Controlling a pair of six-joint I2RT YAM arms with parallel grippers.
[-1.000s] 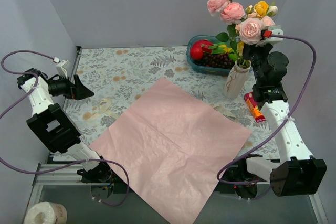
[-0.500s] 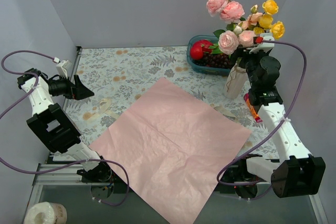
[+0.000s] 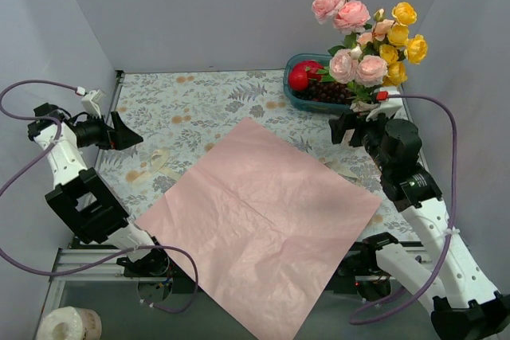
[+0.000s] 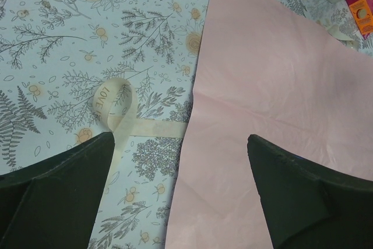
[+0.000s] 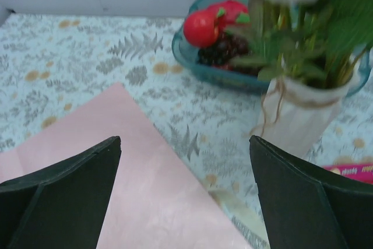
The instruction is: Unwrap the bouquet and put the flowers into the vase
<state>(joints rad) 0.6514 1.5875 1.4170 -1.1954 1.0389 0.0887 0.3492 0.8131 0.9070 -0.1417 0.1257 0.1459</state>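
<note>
At the far right corner of the table point(image 3: 199, 101), the flowers point(image 3: 370, 68) are seen standing in the vase point(image 5: 303, 118), just beyond the right gripper point(image 5: 183, 193), whose jaws are spread, empty. The left gripper point(image 4: 180, 193) is held open over the ribbon point(image 4: 116, 109) by the left edge. Pink paper point(image 3: 255, 220) is spread mid-table, between grey walls.

The top camera looked down from behind. The left wrist camera hung well above the ribbon, with the pink paper point(image 4: 274, 74) to the right; the right wrist's shared it, looking forward.
</note>
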